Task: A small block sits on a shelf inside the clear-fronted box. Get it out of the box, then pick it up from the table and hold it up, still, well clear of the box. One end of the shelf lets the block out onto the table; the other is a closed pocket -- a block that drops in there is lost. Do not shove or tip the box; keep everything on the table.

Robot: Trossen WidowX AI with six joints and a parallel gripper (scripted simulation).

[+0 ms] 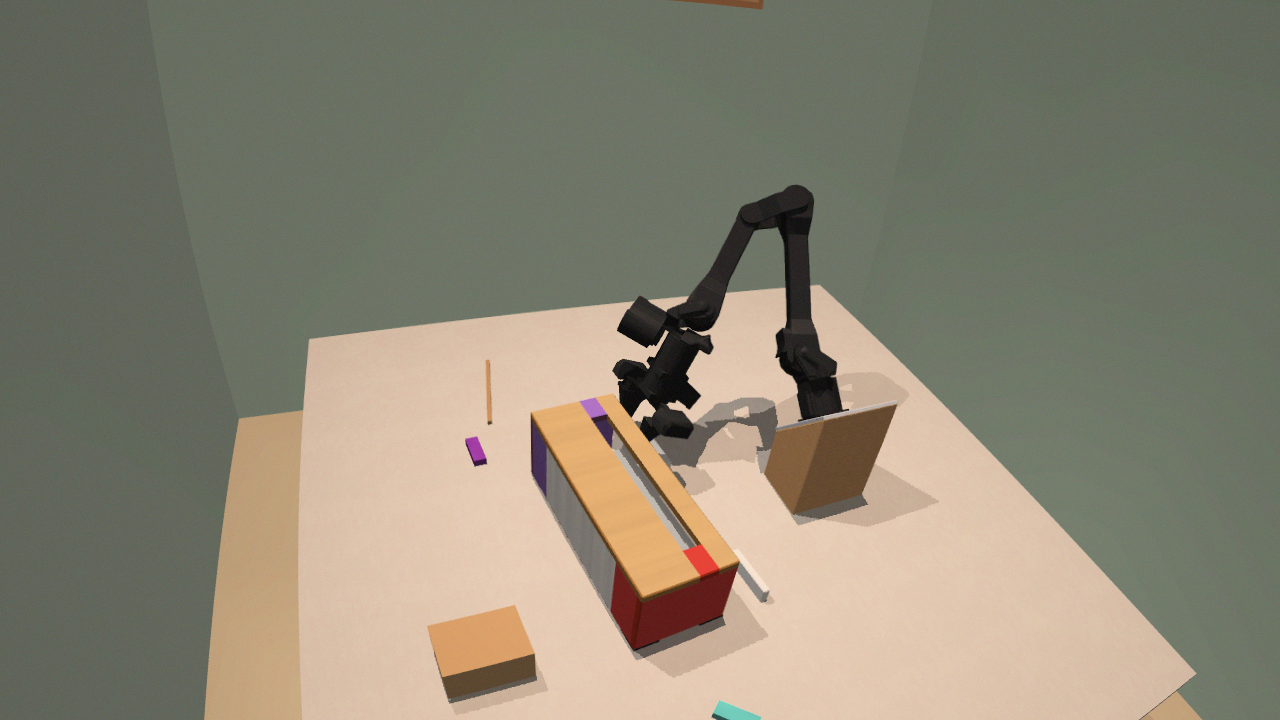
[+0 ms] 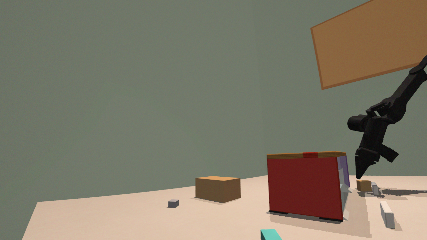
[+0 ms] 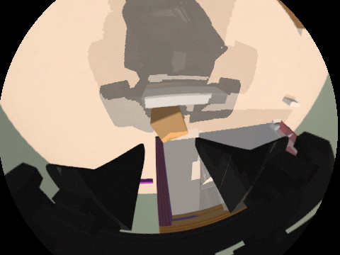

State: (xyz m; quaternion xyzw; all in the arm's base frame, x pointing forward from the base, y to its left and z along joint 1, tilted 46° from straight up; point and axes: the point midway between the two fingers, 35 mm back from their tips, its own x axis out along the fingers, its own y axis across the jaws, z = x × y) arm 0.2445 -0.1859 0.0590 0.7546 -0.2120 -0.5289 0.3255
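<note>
The long box (image 1: 581, 483) (image 2: 304, 185) (image 3: 163, 188) stands upright, with a wooden top, a red end and a purple end. A small tan block (image 2: 363, 185) (image 3: 170, 123) lies on the table outside the clear front, near the purple end. It is hidden behind the box in the top view. A low white bar (image 2: 375, 188) (image 3: 177, 100) lies close beside it. My gripper (image 2: 358, 178) (image 3: 170, 144) is open and empty, pointing down at a slant. Its fingertips are low, just above the block in the exterior view, close to the box front.
A tan panel (image 1: 832, 461) stands before the arm's base. Another white bar (image 1: 750, 574) (image 2: 387, 214) lies near the red end. A larger tan block (image 1: 483, 640) (image 2: 216, 189), a purple bar (image 1: 475, 449) and an orange stick (image 1: 488, 391) lie beyond the box's back.
</note>
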